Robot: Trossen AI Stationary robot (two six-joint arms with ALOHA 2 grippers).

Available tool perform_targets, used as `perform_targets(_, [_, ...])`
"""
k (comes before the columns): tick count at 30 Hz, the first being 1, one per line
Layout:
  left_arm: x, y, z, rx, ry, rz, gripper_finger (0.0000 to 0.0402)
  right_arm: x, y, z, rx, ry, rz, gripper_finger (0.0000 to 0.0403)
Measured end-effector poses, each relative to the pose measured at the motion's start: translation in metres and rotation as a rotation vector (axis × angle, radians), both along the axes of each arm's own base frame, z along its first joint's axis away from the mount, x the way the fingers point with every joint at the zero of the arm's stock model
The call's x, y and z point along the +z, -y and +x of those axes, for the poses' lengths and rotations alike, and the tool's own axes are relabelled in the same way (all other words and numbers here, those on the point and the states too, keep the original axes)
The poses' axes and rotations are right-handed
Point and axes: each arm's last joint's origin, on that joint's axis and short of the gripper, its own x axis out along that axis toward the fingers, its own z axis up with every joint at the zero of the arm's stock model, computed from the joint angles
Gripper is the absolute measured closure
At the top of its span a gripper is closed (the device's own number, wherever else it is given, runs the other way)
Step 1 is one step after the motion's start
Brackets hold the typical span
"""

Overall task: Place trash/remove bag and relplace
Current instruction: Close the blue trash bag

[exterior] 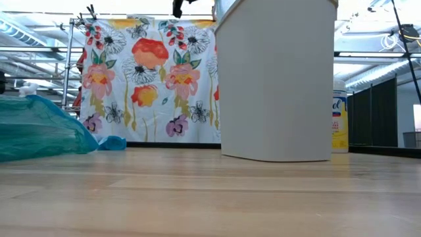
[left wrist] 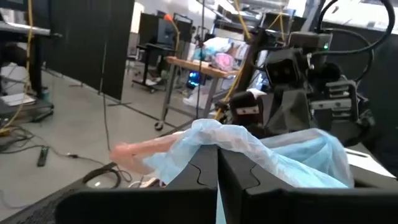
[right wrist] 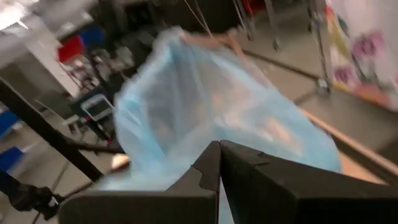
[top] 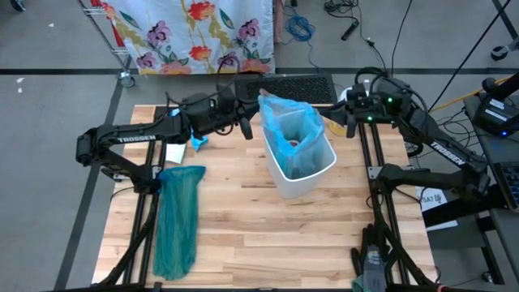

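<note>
Between our two grippers: pale blue bag (top: 292, 122) sits in upright white bin (top: 304, 174), liner mouth bunched above rim. Our left gripper (top: 247, 120) reaches in level from bag's left, fingers (left wrist: 193, 177) clamped together on bag's edge. Our right gripper (top: 347, 109) reaches in from bag's right, fingers (right wrist: 199, 180) likewise pinched on bag film. Trash (top: 298, 150) visible inside liner, below both grippers. Teal bag (top: 178, 219) lies flat beneath our left arm, well apart.

We can read "TROSSEN" in white along the left arm (top: 130, 137), and again on the right arm (top: 448, 154). The yellow bottle's (exterior: 339, 122) label is too cut off to read.
</note>
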Motion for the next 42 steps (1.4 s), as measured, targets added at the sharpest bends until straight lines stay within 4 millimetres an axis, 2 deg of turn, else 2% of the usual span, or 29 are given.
perform_targets(4, [0.000, 0.001, 0.000, -0.038, -0.001, -0.004, 0.0401, 0.009, -0.004, 0.004, 0.028, 0.086, -0.027, 0.0403])
perform_targets(11, [-0.001, 0.009, 0.003, -0.134, -0.011, 0.001, 0.0401, 0.012, -0.012, 0.016, 0.100, 0.117, -0.014, 0.0403])
perform_targets(15, [-0.005, 0.010, 0.003, -0.150, -0.055, -0.007, 0.0401, 0.024, -0.015, 0.031, 0.151, 0.123, -0.014, 0.0403])
perform_targets(21, [-0.014, 0.008, 0.013, -0.150, -0.079, -0.014, 0.0401, 0.040, -0.009, 0.063, 0.202, 0.118, 0.036, 0.0401])
perform_targets(25, [-0.018, 0.009, 0.019, -0.157, -0.072, -0.018, 0.0401, 0.037, -0.002, 0.083, 0.243, 0.089, 0.109, 0.0380])
perform_targets(32, [-0.022, 0.012, 0.023, -0.168, -0.083, -0.018, 0.0401, 0.016, 0.015, 0.110, 0.216, 0.029, 0.192, 0.0315])
perform_targets(37, [-0.022, 0.012, 0.024, -0.168, -0.080, -0.012, 0.0401, 0.017, 0.028, 0.121, 0.195, 0.112, 0.174, 0.0283])
perform_targets(42, [-0.022, 0.012, 0.024, -0.168, -0.080, -0.012, 0.0401, 0.013, 0.036, 0.130, 0.226, 0.135, 0.187, 0.0271])
